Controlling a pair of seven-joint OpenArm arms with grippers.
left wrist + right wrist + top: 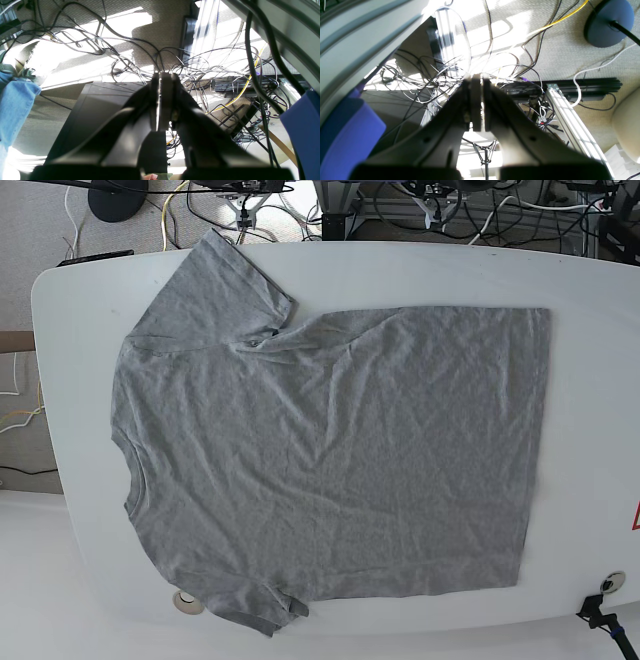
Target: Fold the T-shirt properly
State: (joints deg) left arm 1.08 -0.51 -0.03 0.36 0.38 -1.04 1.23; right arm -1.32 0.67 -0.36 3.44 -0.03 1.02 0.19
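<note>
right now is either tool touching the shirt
No, the base view shows the shirt lying flat on the table with no arm over it.

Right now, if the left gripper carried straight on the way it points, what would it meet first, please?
Probably the cables on the carpet just beyond the shut left gripper; depth is unclear.

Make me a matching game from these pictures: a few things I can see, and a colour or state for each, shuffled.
Things:
1. T-shirt
2. table
3. left gripper
4. cable

Descriptions:
A. yellow
B. shut, holding nothing
C. grey, spread flat
D. white

Pairs: 1-C, 2-D, 3-B, 4-A
</note>
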